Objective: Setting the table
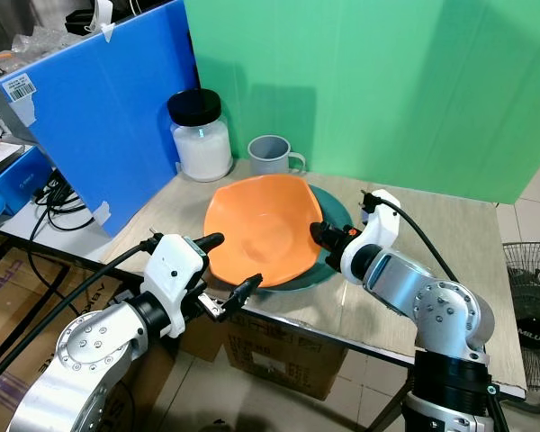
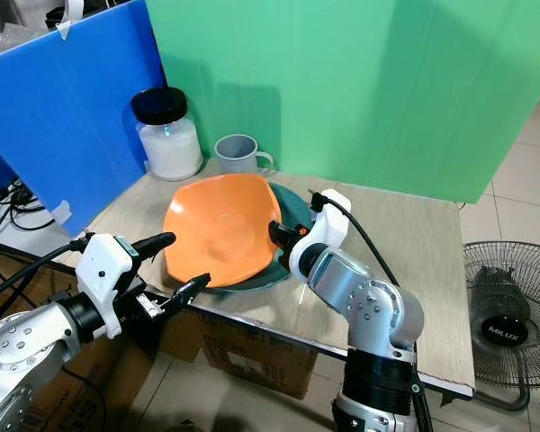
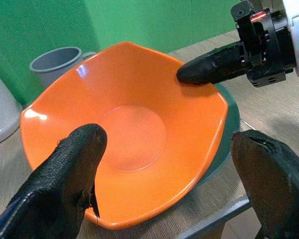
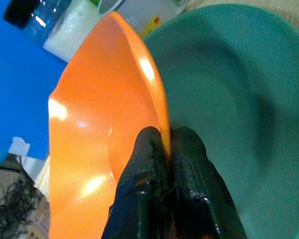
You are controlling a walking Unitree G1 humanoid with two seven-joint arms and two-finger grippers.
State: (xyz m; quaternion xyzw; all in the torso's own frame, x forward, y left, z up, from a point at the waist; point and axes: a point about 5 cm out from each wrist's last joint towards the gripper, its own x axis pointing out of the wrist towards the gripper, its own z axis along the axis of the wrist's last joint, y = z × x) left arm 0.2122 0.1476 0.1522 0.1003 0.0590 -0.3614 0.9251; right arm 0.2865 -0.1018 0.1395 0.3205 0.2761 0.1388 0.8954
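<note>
An orange bowl (image 1: 261,229) is tilted up over a teal plate (image 1: 333,216) near the table's front. My right gripper (image 1: 320,234) is shut on the bowl's right rim; the right wrist view has its two fingers (image 4: 187,159) pinching the orange bowl (image 4: 99,129) above the teal plate (image 4: 229,99). My left gripper (image 1: 227,270) stands open at the table's front edge, just before the bowl's near rim and not touching it. In the left wrist view its fingertips (image 3: 74,169) flank the bowl (image 3: 134,134).
A grey mug (image 1: 273,155) and a white jar with a black lid (image 1: 201,135) stand at the table's back left. A blue board (image 1: 108,108) leans on the left, a green screen (image 1: 369,81) behind. A fan (image 1: 531,324) stands on the floor at right. Cardboard boxes (image 1: 279,351) sit under the table.
</note>
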